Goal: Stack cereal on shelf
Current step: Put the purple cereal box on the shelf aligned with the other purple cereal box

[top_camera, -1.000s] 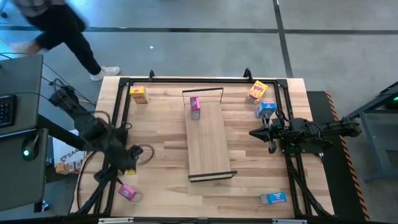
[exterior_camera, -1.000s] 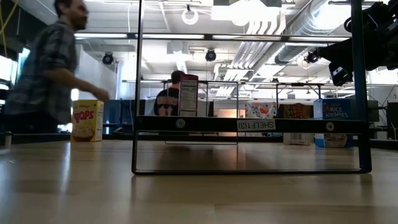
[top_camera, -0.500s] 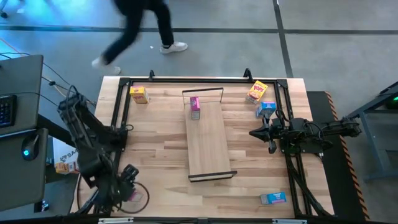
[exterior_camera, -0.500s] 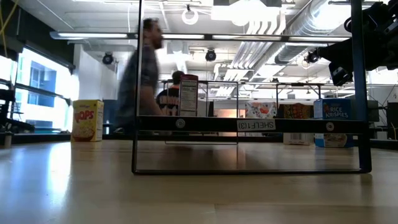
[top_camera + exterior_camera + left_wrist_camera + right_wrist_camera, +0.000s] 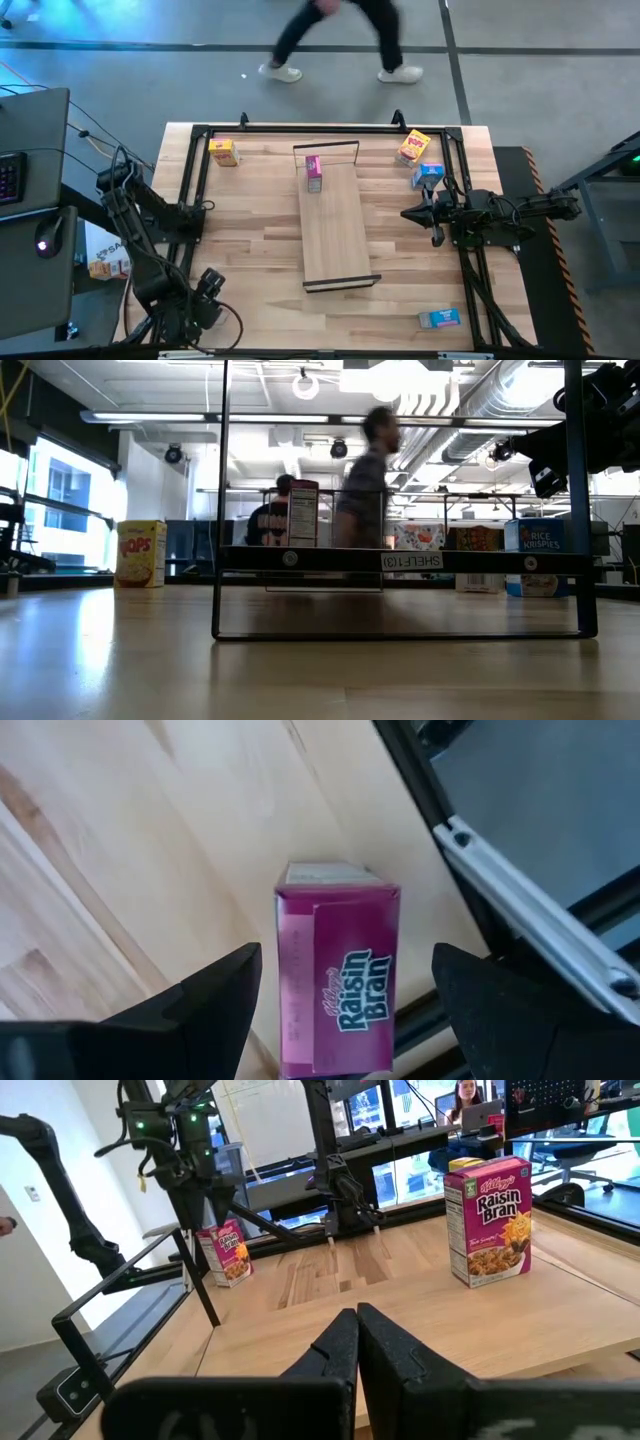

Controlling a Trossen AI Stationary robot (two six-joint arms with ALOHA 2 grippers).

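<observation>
A pink cereal box (image 5: 340, 980) stands on the table at the near left corner, also seen in the right wrist view (image 5: 225, 1252). My left gripper (image 5: 345, 960) hangs over it, open and pointing down, one finger on each side and neither touching. In the high view the left gripper (image 5: 207, 298) hides this box. Another pink box (image 5: 314, 172) stands on the far end of the shelf (image 5: 335, 235). My right gripper (image 5: 408, 213) waits shut and level at the table's right side.
Yellow boxes stand far left (image 5: 223, 152) and far right (image 5: 413, 147). One blue box (image 5: 428, 175) stands by the right arm, another (image 5: 438, 318) lies at the near right. A black frame rail (image 5: 520, 910) runs close to the pink box. A person (image 5: 340, 40) walks beyond the far edge.
My left gripper has swung toward the table's near edge and sunk, tipping to point more steeply down, and now stands over the near-left pink box. Its jaws have stayed open. The person behind the table has walked from left to right.
</observation>
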